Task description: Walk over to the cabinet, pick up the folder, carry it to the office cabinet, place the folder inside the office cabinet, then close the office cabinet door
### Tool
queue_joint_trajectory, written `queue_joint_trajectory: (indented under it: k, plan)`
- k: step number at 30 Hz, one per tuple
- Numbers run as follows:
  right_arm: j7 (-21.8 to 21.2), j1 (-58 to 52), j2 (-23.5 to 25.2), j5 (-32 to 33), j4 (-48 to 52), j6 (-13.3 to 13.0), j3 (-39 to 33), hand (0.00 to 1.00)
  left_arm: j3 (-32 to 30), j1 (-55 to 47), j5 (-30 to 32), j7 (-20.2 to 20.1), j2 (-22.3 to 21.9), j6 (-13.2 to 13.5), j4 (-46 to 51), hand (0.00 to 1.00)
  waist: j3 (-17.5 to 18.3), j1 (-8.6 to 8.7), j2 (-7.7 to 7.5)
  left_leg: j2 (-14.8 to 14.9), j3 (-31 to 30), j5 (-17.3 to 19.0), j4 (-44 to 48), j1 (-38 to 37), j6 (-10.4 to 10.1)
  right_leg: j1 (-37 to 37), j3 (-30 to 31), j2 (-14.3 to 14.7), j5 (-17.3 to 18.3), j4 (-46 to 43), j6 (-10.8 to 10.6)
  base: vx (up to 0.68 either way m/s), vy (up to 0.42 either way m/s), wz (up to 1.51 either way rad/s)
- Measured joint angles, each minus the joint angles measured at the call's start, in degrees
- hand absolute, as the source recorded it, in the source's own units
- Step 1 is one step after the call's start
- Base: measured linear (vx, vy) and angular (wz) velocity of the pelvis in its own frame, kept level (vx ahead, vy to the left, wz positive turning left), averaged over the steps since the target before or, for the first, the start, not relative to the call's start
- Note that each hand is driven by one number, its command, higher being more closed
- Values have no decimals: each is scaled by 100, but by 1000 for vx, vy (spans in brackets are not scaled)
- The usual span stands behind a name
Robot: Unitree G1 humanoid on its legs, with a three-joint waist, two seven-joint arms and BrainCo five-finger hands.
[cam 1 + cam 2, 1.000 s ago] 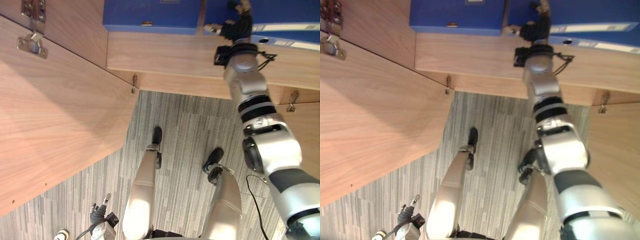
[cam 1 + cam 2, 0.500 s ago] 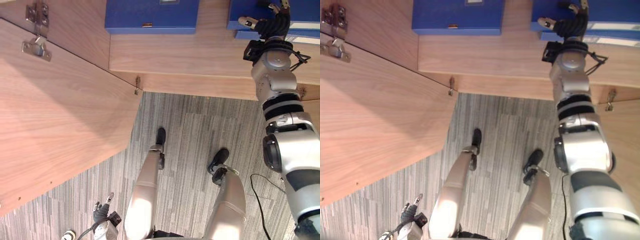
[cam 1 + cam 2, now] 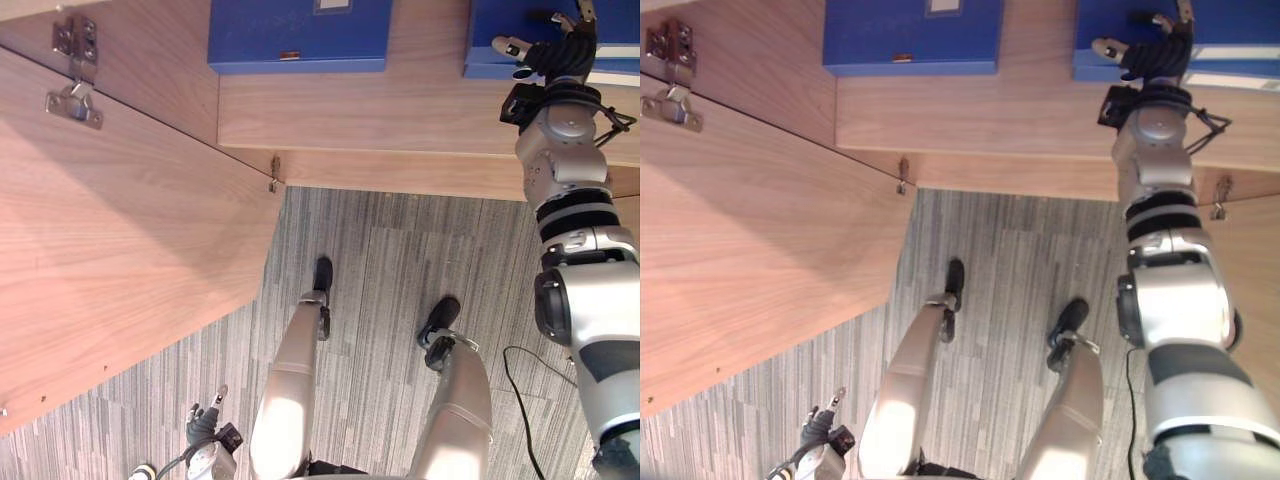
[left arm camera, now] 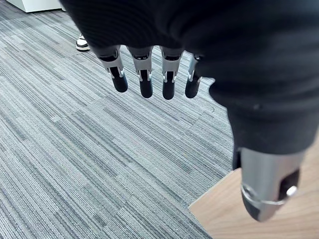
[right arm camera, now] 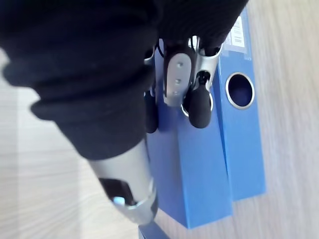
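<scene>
Reaching to the cabinet shelf [image 3: 400, 110] with the right hand [image 3: 560, 50]; resting loosely bent fingers [image 5: 178, 79] on the spine of the blue folder [image 5: 194, 164], one dark tip at its ring hole, thumb splayed apart; not clamped round anything.

Sits spine toward the hand, touching a second folder [image 5: 245, 149], well apart from another blue folder [image 3: 300, 35]; probably stiff and boxy, weighty if full, smooth enough to slip; best hooked at the ring hole, then pinched across the spine.

Hanging the left hand [image 4: 145, 79] relaxed and empty over the floor [image 4: 75, 149].

Compared with a second ago: shifted toward the robot's right along the shelf, hand and folder together, widening the gap to the other blue folder.
</scene>
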State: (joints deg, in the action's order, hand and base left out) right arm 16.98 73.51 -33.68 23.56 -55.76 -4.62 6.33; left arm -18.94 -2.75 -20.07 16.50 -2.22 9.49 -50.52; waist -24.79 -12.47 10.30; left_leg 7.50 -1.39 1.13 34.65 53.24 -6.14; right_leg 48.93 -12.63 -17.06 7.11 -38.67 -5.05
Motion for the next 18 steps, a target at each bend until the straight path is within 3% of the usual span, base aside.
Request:
queue_joint_trajectory:
  k: [5, 9, 13, 18]
  plan:
    - [34, 0, 3, -3, 43, -13, 6, 0, -23, 0, -2, 2, 0, 6, -94, 0, 0, -1, 0, 15, 9, 1, 0, 2, 1, 0, 2, 9, -17, 18, 3, 0, 0, 0]
    - [376, -84, 34, -119, 415, 1, 1, 0, -31, 6, -3, 64, 0, 33, -106, 0, -1, -4, -2, 60, 41, 5, 8, 11, 2, 4, 3, 45, -24, 39, 10, 0, 6, -3]
    - [980, -511, 101, -762, 1660, -14, -167, 0, -50, 71, 2, 215, 0, 77, -232, 0, -3, 34, -4, 108, 38, 35, 43, 67, -14, 47, 10, 102, -35, 66, 18, 6, 13, -6]
    - [1591, -1016, 425, -1894, 2755, 60, -909, 0, -59, 166, 22, 354, 3, 106, -308, 0, -6, 60, -9, 137, 60, 86, 67, 68, -10, 43, 45, 148, -74, 143, 2, 6, 22, -7]
